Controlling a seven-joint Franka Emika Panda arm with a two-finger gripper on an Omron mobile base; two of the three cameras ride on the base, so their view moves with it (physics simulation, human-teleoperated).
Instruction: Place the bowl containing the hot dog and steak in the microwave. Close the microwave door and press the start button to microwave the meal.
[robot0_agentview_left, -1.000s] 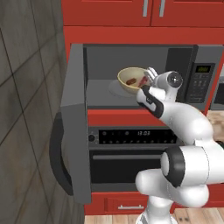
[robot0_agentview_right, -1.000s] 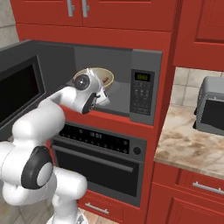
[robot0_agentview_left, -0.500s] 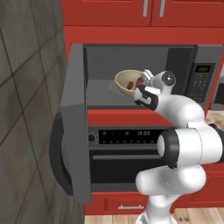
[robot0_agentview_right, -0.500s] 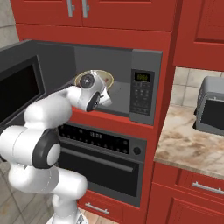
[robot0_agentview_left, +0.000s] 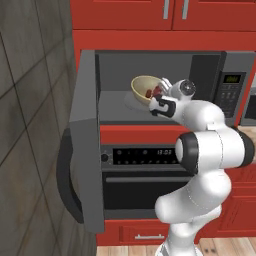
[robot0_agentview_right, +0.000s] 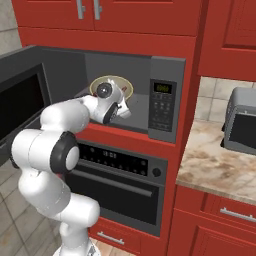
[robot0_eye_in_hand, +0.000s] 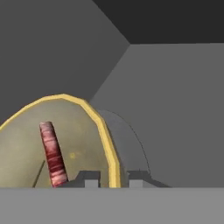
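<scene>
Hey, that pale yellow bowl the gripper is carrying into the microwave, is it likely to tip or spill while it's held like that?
The pale yellow round bowl is pinched at one rim by the gripper and looks tilted, so it would probably sag or pivot. The red-brown hot dog, being cylindrical, may roll toward the low side. The bowl keeps its round shape under the pinch, so it seems stiff.

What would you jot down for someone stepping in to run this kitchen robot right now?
Gripper: shut on the bowl's rim, one finger inside, one outside.
Bowl: held tilted inside the open microwave, above its floor, not yet set down. Red meat shows inside it; I can't tell the hot dog from the steak.
Microwave door: swung wide open to the left.
Done: bowl carried into the cavity.
Left: lower and level the bowl, release, pull the arm out, close the door, press start on the keypad.
</scene>
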